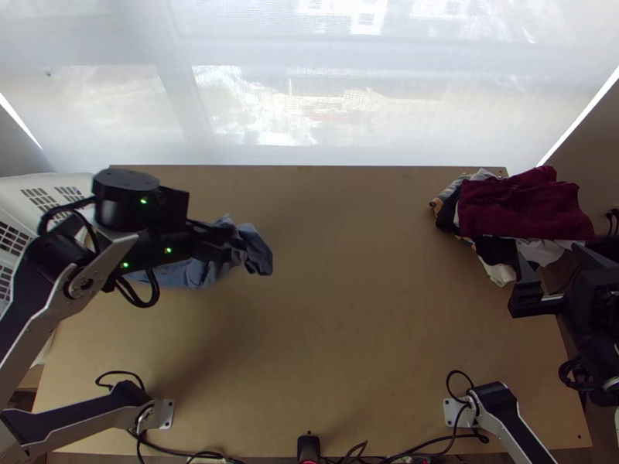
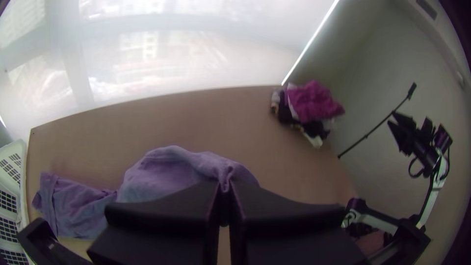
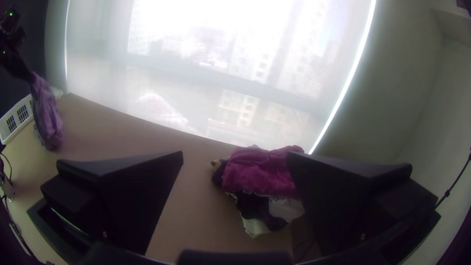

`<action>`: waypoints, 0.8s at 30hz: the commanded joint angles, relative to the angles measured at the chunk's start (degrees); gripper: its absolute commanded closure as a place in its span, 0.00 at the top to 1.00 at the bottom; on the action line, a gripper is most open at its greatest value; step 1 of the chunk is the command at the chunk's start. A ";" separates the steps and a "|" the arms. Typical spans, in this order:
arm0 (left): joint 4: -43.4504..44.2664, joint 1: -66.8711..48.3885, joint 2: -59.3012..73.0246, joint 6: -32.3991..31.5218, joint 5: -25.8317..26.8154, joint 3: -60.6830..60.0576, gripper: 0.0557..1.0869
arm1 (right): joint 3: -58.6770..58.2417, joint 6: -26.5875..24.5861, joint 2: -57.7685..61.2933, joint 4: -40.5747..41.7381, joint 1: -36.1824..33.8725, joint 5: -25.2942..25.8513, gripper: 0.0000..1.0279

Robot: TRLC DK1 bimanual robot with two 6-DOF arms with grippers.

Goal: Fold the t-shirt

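A light wooden table [image 1: 364,325] spans the frame, a heap of clothes topped by a maroon garment [image 1: 518,205] lying at its upper right corner. Metal plates sit at lower left [image 1: 167,414] and lower right [image 1: 450,412]; black cables [image 1: 182,453] trail along the bottom edge, beside a small black device [image 1: 309,446] at bottom center.

Blue-grey t-shirt [image 1: 258,251], maroon garment [image 1: 520,206]
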 commanded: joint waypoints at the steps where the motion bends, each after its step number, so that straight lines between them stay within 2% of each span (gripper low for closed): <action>1: 1.99 -10.57 -2.87 2.76 -0.16 -15.34 0.04 | -0.29 0.02 0.07 0.00 -0.91 0.01 0.95; 10: 1.90 -26.03 -2.00 4.69 0.45 -22.37 0.05 | -2.57 0.28 -0.20 -0.26 -2.40 0.01 0.95; 11: 1.90 -27.09 -1.47 4.60 0.80 -22.20 0.09 | -2.93 0.28 -0.20 -0.26 -2.49 0.01 0.95; 12: 1.90 -27.79 -0.85 4.43 0.98 -21.94 0.20 | -3.10 0.28 -0.20 -0.09 -2.58 0.01 0.95; 14: 1.73 -29.11 -0.06 4.34 1.59 -21.50 0.57 | -3.37 0.28 -0.20 0.09 -2.75 0.01 0.95; 16: 1.64 -29.20 0.73 4.51 1.51 -20.79 0.85 | -3.37 0.28 -0.02 0.18 -2.93 0.01 0.95; 18: 1.38 -28.94 0.99 4.69 1.15 -19.74 0.93 | -3.37 0.11 0.15 0.35 -2.93 0.01 0.95; 24: 0.23 -20.59 0.47 7.68 -2.36 -17.98 0.93 | -3.54 -0.24 1.21 1.32 -2.75 0.01 0.95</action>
